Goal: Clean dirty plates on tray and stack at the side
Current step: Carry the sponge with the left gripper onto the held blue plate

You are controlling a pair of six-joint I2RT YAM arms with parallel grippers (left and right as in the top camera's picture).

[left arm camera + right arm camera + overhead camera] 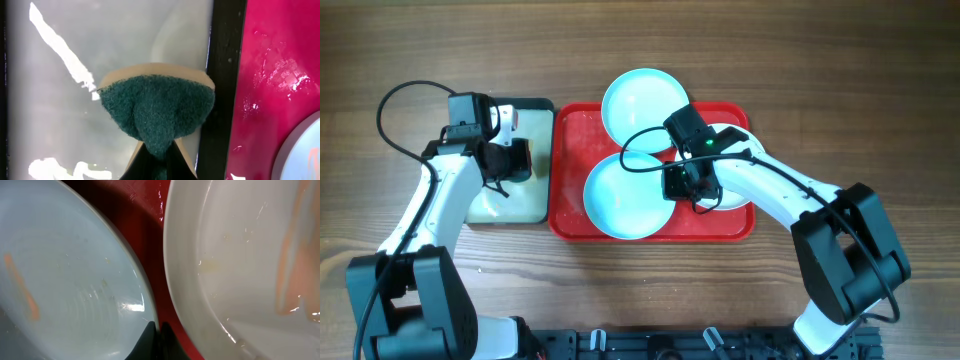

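Observation:
The red tray [575,140] holds three plates. One turquoise plate [640,100] overhangs its far rim. A second turquoise plate [620,195] lies at the front left. The white plate [728,132] on the right is partly hidden under my right arm. My right gripper [682,182] is shut on the near turquoise plate's right rim. In the right wrist view its fingers [159,335] pinch that plate [65,280], beside the white plate [240,255], with red tray [145,225] between them. Orange smears show on both. My left gripper [510,160] is shut on a green sponge [157,112].
The left gripper [157,155] holds the sponge over the pale inside of a small black-rimmed tray [495,210], which stands against the red tray's left side. Its black rim [225,75] borders the red tray [270,75]. A plate edge [305,150] shows at lower right.

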